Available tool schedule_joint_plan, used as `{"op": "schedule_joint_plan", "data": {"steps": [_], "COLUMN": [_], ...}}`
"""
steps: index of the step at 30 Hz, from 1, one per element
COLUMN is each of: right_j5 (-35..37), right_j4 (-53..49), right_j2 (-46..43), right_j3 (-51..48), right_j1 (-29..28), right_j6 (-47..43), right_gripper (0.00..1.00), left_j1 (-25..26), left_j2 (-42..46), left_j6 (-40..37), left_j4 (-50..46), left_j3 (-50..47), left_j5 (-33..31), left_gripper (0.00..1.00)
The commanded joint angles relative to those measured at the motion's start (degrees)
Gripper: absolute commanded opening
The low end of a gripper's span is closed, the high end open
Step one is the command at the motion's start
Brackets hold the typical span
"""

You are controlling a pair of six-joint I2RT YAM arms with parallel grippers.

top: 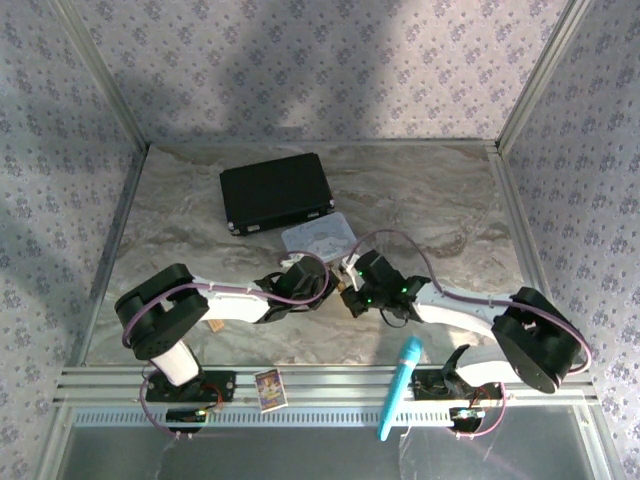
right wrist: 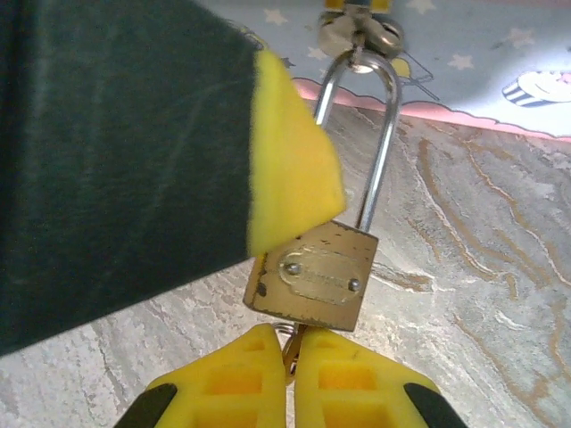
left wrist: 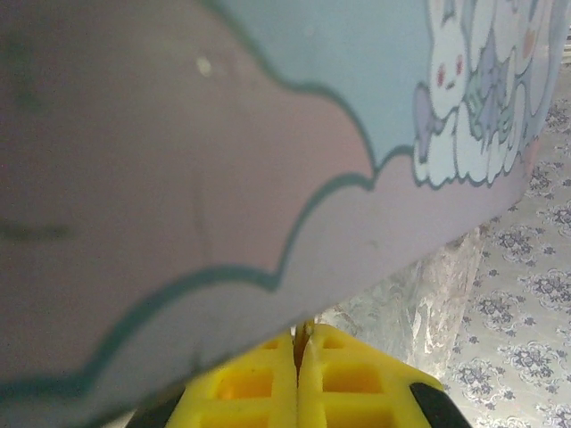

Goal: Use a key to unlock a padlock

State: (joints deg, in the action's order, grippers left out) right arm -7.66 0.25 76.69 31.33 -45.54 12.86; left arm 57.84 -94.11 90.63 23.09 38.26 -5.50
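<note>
Right gripper (right wrist: 290, 357) pinches key (right wrist: 287, 339) just below padlock (right wrist: 312, 276), seemingly seated for turning; left gripper (left wrist: 302, 357) clamps shackle (right wrist: 384, 134) above padlock, steadying it.

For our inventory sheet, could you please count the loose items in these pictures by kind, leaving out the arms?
Black case: 1
Pastel tin: 1
Padlock: 1
Key: 1
Silver piece on the shackle, kind unclear: 1
Card: 1
Blue stick: 1
Tan chip: 1
Total: 8
</note>
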Motion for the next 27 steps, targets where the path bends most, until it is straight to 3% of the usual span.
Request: {"op": "schedule_joint_plan", "data": {"steps": [1,13,18,24,27], "right_j5": [-7.5,-14.5,-16.5,-17.1,-16.4], "right_j4": [8.1,15.1,17.5,19.1,19.3], "right_j2": [-0.7,-1.0,-0.9,-0.6,-0.5], "right_j3": [-2.5,-6.3,-7.7,-8.9,-9.0], "right_j1": [3.1,6.5,8.0,8.9,8.5], "right_j6": [4.2,9.0,10.6,11.8,12.1], "right_gripper": [0.05,0.03,0.03,0.03,0.03], "left_j1": [0.5,1.2,1.4,1.8,2.2], "left_j2": [-2.8,-8.4,-7.5,-9.5,-10.7], "left_j6": [1.0,0.7,-1.6,-4.2,-5.9], "left_j4": [-6.7,-6.0,-10.9,-13.8,-14.8], "left_j3": [0.7,2.9,4.4,7.3,8.8], "left_j5": [4.0,5.7,3.8,4.3,4.6], "left_gripper": [0.08,0.28,0.26,0.31,0.23]}}
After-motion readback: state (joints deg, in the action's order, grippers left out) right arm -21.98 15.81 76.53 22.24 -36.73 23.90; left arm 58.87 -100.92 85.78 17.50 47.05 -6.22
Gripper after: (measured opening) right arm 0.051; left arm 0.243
